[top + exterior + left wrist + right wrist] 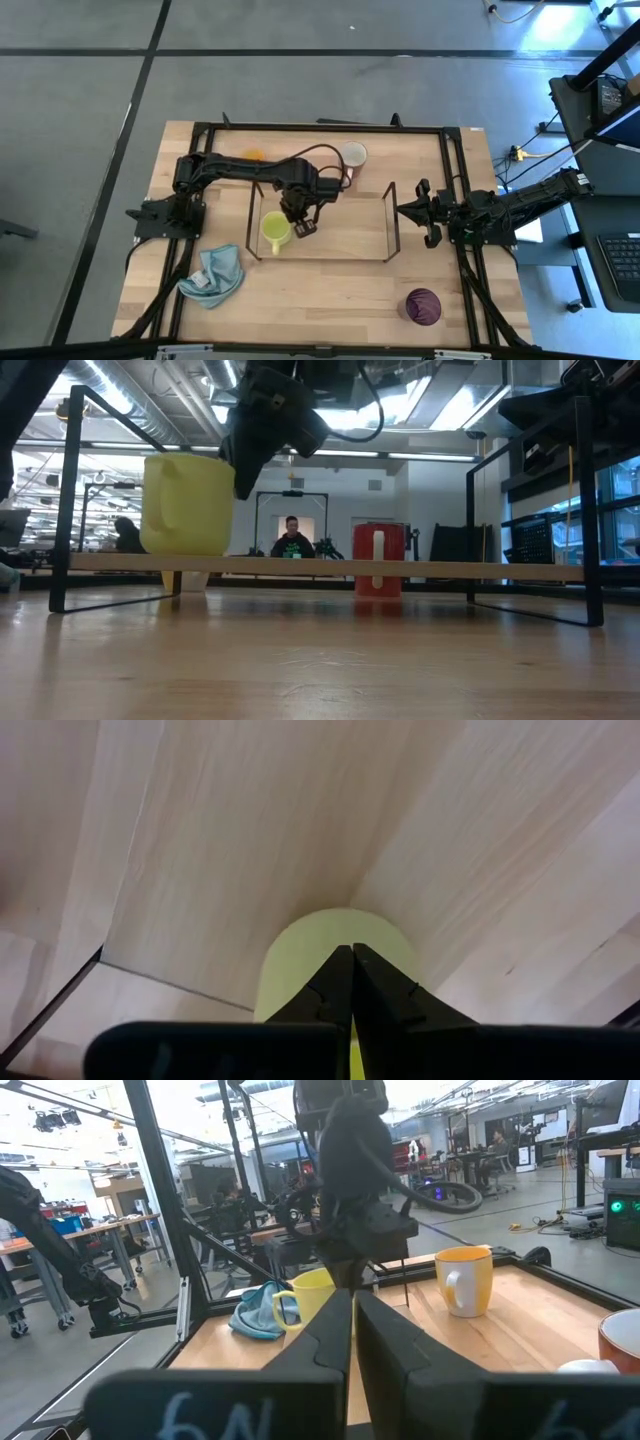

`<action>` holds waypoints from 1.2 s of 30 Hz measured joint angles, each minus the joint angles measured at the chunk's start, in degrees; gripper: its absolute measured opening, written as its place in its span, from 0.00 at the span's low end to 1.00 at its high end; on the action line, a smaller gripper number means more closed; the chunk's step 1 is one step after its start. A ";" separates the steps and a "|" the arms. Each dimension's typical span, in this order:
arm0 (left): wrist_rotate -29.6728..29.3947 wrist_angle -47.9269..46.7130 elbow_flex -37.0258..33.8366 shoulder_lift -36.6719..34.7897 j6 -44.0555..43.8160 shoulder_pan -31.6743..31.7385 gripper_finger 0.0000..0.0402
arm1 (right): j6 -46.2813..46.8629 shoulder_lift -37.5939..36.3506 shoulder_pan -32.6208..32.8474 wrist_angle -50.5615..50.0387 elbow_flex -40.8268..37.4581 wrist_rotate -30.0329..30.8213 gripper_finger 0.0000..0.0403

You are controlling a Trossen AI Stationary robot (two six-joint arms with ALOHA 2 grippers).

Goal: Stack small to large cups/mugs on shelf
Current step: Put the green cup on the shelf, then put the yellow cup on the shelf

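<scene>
Left gripper (298,222) — I see it bent down over the shelf (390,215), fingers pinched together by the rim of the yellow-green mug (274,231). Mug: upright, glossy, on the shelf's left end. Right gripper (412,210) — fingers together, just outside the shelf's right end.

My black fingers (303,228) sit by a yellow-green mug (274,231) on the black wire shelf (392,222) — pale wood table (330,285), light blue cloth (215,275), dark purple cup (424,306), orange mug (466,1279).
</scene>
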 joint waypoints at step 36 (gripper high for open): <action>-1.85 7.49 2.47 -3.61 -1.43 6.17 0.07 | -0.02 0.01 -0.01 0.02 0.00 -0.02 0.05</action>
